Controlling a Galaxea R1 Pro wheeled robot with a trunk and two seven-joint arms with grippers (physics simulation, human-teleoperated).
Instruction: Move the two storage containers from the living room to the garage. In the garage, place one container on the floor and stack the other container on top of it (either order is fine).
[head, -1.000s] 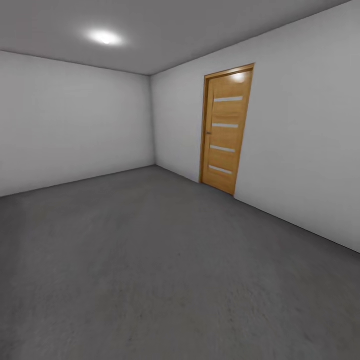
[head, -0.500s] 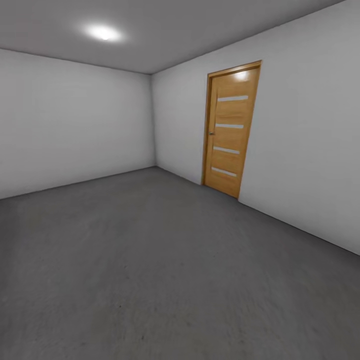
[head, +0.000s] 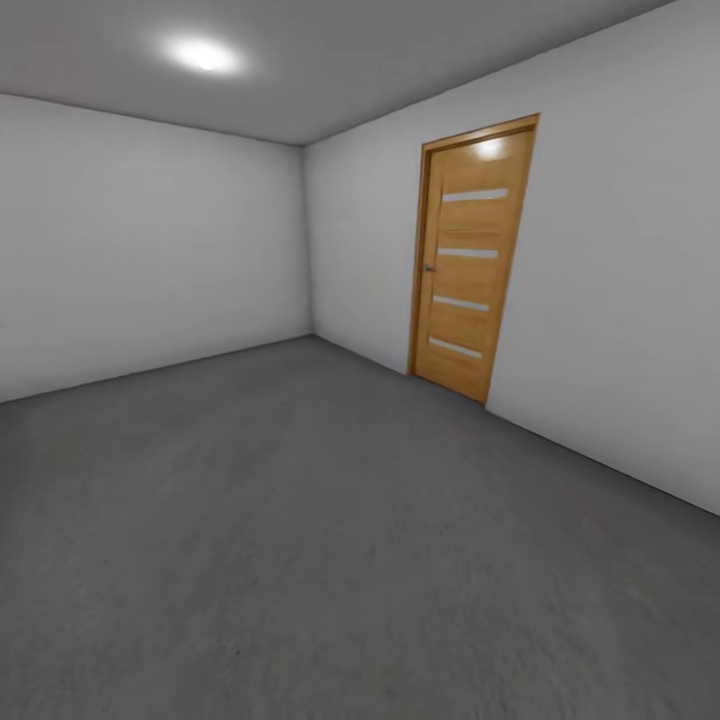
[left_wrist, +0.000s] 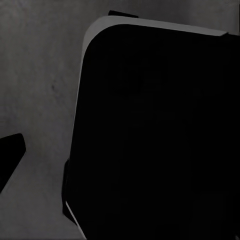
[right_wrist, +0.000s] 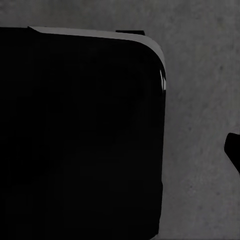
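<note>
Head view: garage, dark grey floor (head: 300, 540), pale walls (head: 150, 240), shut wooden door (head: 470, 255) on the right wall. Both wrist views mostly blocked by a black rounded body (left_wrist: 160, 135); grey floor beyond. Gripper states: can't tell.

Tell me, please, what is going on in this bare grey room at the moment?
Nothing is being handled at this moment. The head view looks across a dark grey floor towards pale walls and a closed wooden door with pale slats, under a ceiling light. This looks like the garage, with the robot on its way. Both wrist views look down at the same rough floor past a large black rounded body, probably part of the robot. No orange-red container can be seen.
</note>
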